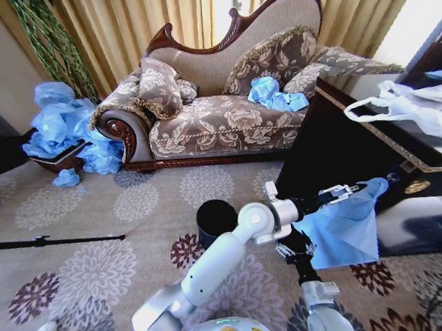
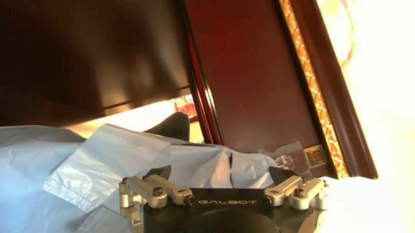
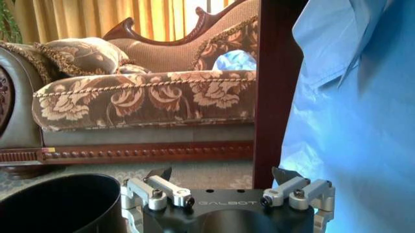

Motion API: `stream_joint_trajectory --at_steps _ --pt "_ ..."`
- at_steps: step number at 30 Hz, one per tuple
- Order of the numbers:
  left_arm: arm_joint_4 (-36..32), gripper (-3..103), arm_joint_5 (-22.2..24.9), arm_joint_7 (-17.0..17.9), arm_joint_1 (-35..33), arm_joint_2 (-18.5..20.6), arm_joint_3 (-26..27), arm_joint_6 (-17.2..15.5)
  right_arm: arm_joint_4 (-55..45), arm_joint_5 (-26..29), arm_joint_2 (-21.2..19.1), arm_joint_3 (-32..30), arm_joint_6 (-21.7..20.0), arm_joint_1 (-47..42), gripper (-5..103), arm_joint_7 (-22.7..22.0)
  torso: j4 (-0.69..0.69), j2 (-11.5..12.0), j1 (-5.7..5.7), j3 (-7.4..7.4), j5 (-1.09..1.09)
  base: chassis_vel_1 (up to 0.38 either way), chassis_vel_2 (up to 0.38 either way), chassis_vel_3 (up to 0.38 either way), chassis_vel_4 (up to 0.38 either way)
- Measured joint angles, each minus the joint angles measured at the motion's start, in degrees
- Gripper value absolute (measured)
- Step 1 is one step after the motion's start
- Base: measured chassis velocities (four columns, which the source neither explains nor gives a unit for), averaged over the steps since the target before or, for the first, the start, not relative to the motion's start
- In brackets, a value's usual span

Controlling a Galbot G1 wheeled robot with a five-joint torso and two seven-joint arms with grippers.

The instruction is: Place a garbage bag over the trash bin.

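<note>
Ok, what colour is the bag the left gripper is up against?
Light blue; the garbage bag shows best in the head view.

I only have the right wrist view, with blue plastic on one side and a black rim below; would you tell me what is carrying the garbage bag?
Observer: In the head view the garbage bag hangs from the knob on the dark cabinet, with the left gripper reaching across in front.
Operator: Are its fingers closed on it?
Observer: In the left wrist view they stand apart, with the plastic bunched between them.
Operator: Where is the trash bin relative to the bag?
Observer: The trash bin stands on the carpet to the robot's left of the bag, apart from it and unlined, with the right gripper low between the two.
</note>
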State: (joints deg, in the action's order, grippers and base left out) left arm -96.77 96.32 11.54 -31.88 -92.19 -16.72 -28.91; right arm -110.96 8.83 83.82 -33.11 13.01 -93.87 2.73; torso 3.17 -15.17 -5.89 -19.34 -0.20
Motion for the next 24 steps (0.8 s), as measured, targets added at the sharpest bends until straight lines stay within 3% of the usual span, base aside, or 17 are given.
stream_joint_trajectory --at_steps 10,13,23,24 --pt "2.7 101 -0.1 -2.5 0.6 0.0 -0.3 -1.3 0.2 0.4 -0.3 -0.5 -0.1 -0.1 100 0.0 0.0 0.0 0.0 0.0 0.0 0.0 0.0 0.0 0.0" --pt "3.2 94 -0.2 -3.0 0.3 0.0 -0.5 -1.6 0.3 0.5 -0.2 -0.5 0.0 -0.1 100 0.0 0.0 0.0 0.0 0.0 0.0 0.0 0.0 0.0 0.0" --pt "3.4 89 -0.6 -3.3 -0.7 0.0 -0.7 -1.6 0.5 0.7 -0.3 -0.6 0.2 -0.1 100 0.0 0.0 0.0 0.0 0.0 0.0 0.0 0.0 0.0 0.0" --pt "3.4 81 -0.7 -3.3 -0.7 0.0 -0.8 -1.5 0.5 0.7 -0.3 -0.7 0.3 -0.2 100 0.0 0.0 0.0 0.0 0.0 0.0 0.0 0.0 0.0 0.0"
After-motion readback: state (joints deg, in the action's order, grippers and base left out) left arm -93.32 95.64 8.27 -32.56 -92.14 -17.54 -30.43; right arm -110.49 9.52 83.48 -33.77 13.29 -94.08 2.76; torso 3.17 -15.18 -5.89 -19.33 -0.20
